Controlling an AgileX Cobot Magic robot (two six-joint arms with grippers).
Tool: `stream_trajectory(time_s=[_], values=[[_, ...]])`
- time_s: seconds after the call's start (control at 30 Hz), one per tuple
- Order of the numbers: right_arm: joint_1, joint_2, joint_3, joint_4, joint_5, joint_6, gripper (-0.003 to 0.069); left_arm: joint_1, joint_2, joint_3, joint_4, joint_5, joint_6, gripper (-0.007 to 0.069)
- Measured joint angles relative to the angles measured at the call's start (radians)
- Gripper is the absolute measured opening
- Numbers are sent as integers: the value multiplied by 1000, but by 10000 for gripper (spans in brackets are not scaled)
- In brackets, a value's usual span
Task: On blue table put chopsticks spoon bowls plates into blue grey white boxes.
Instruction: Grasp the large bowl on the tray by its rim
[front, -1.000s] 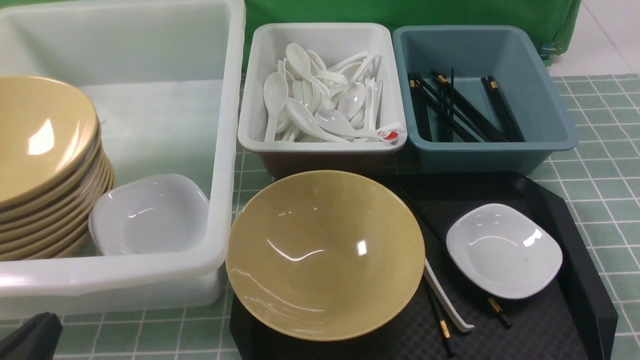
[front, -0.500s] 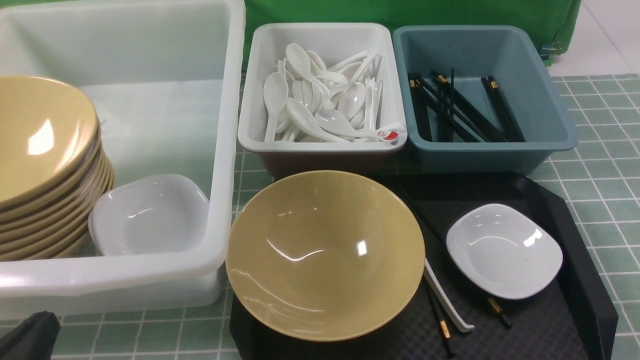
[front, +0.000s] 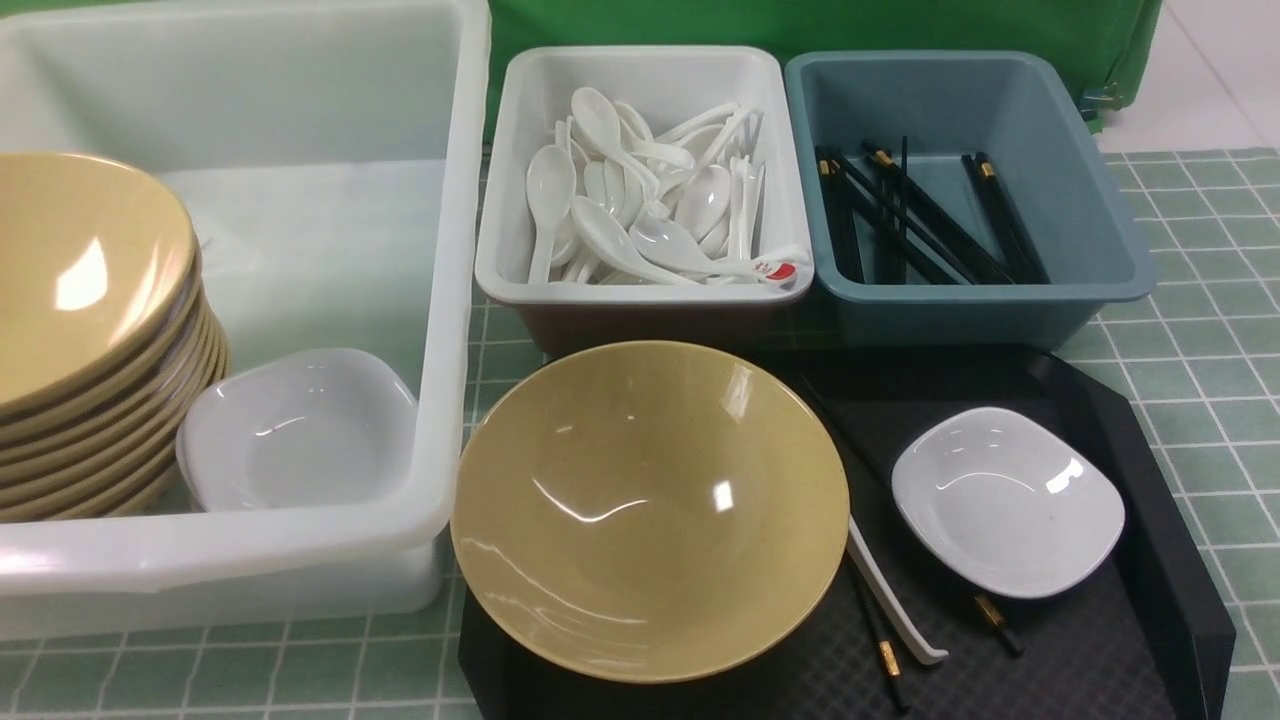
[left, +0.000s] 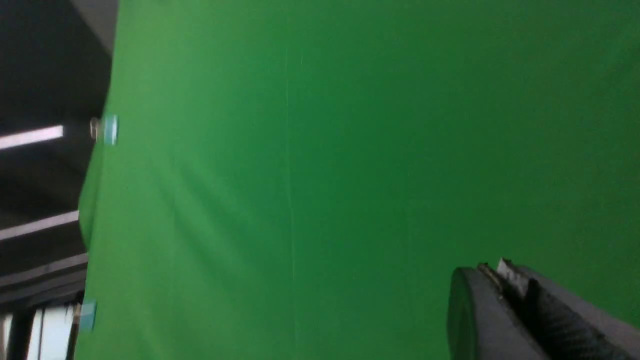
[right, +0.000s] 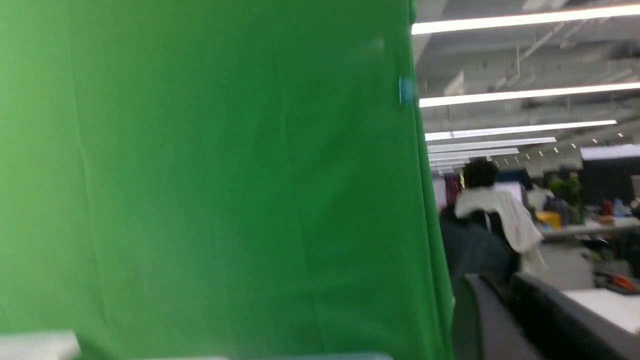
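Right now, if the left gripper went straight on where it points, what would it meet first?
Probably the green curtain; nothing shows between it and the left gripper, though depth is unclear.

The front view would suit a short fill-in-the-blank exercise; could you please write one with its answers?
The spoons lie in the ____ box.
The large tan bowl outside the boxes rests on the black ____.
Each chopstick in the blue-grey box that shows a band has a ____-coloured one.

Missing words: white; tray; gold.
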Motion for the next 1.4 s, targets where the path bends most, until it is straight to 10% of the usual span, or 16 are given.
stream_trajectory(time_s=[0.17, 0.37, 0.67, 1.0, 1.4], values=[[0, 5, 0, 1, -178, 141, 123, 0, -2, -13, -155, -167, -139, 4], [0, 45, -49, 3, -168, 158, 123, 0, 41, -252, -211, 156, -149, 4], [0, 334, -444, 2, 407, -135, 55, 0, 531, -657, -209, 478, -3, 4], [76, 596, -474, 1, 911, -132, 48, -179, 981, -983, -220, 1200, 110, 4], [301, 912, -472, 82, 967, -343, 48, -482, 1433, -1389, -311, 1521, 263, 4]])
